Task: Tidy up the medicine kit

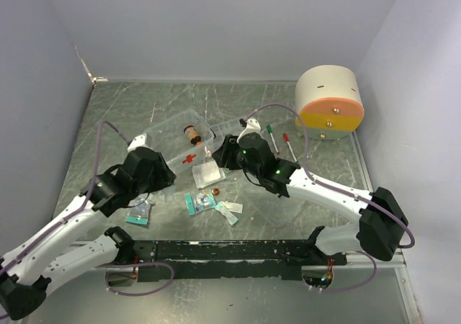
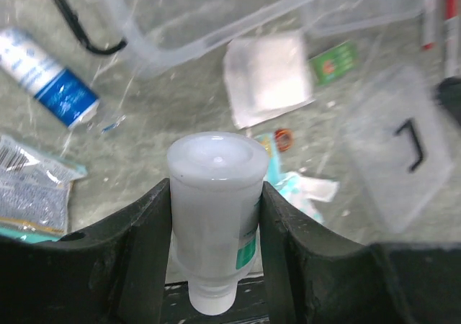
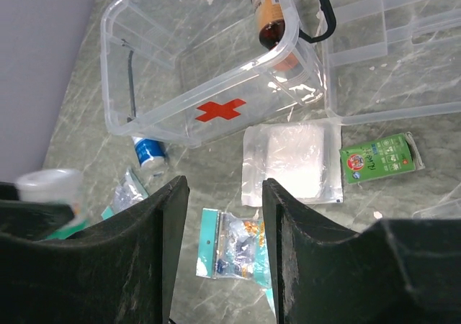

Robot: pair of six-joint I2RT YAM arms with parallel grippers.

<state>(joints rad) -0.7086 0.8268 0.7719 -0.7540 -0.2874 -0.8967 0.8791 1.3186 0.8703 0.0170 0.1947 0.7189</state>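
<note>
1. The left hand is closed on a white bottle. Its two dark fingers press the bottle's sides, and the broad end points away from the wrist.
2. The right hand holds nothing. Its jaws stand apart above the loose packets, with bare stone showing between them.
3. The medicine kit sits open-topped on the worktop, left of centre. It lies just beyond the left hand and beside the right one. A brown bottle already lies inside, near the black handle.
4. The clear tray insert rests outside the box, just to one side of it.
5. The step in hand looks like carrying the white bottle into the box. It would go best if the bottle is lifted clear of the near rim and brought over open floor away from the brown bottle. The grip should ease only once the bottle is low inside, and the right hand should stay out of the path.
6. The squeeze should stay steady, since a smooth round bottle could slip or roll on release.
7. The only plain mark is the red cross on the box wall.
8. The bottle's teal label, the blue-and-white tube and the green sachet carry print too small or blurred to read. The gauze pouch shows no writing.
</note>
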